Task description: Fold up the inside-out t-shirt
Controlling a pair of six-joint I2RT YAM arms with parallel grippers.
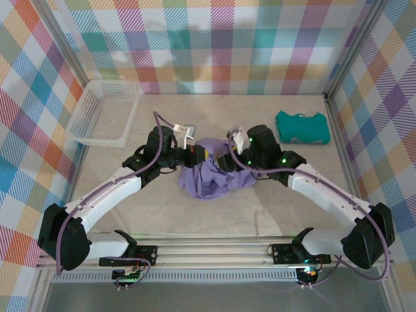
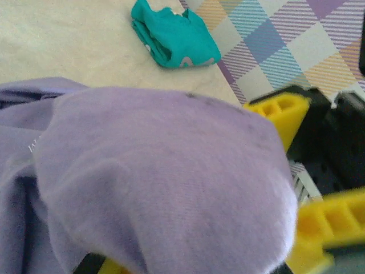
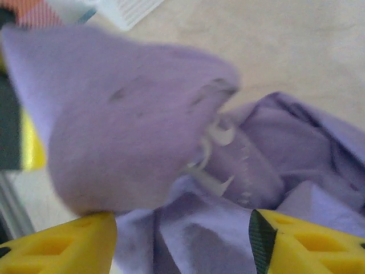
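Left gripper (image 1: 195, 156) of mine is clamped tight on the left edge of the inside-out t-shirt (image 1: 214, 179). From my left wrist, the lavender cloth bulges up in a mound close to the camera. Right gripper (image 3: 182, 234) has its yellow fingers (image 3: 57, 242) spread wide, with bunched cloth lying between them, unpinched. Just past them I can see a whitish bit of tag or stitching (image 3: 217, 154) in the folds. The shirt sits crumpled in a heap at the middle of the table (image 1: 162, 208), between my two wrists. Farther back, a teal folded garment (image 1: 302, 127) lies near the right wall, well apart from the shirt. A clear plastic basket (image 1: 97, 140) sits at the far left.
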